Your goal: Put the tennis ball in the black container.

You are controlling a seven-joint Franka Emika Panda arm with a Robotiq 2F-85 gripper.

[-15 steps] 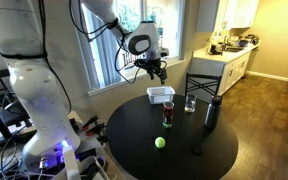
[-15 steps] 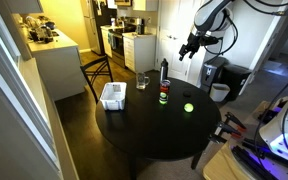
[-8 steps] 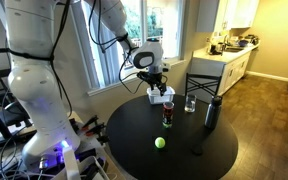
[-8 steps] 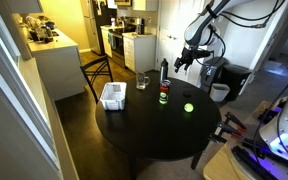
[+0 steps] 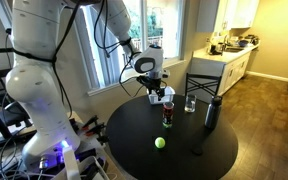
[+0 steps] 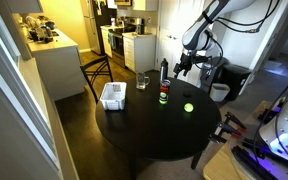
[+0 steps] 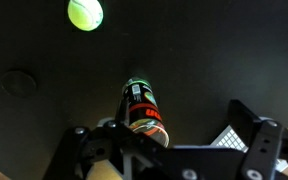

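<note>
The tennis ball is yellow-green and lies on the round black table, well in from its edge; it also shows in the other exterior view. In the wrist view the tennis ball is at the top, far from the jaws. My gripper hangs open and empty high above the table, over a red-and-green can; it also shows in an exterior view and the wrist view. A faint dark round shape lies on the table. A tall black bottle stands upright.
A white mesh basket sits at the table's far edge, off to the side of the gripper. A drinking glass stands between the can and the bottle. A chair stands behind the table. The table edge curves well away from the ball.
The arm has come almost straight down. The gripper now hangs high over the table. The ball and other objects have not moved.
</note>
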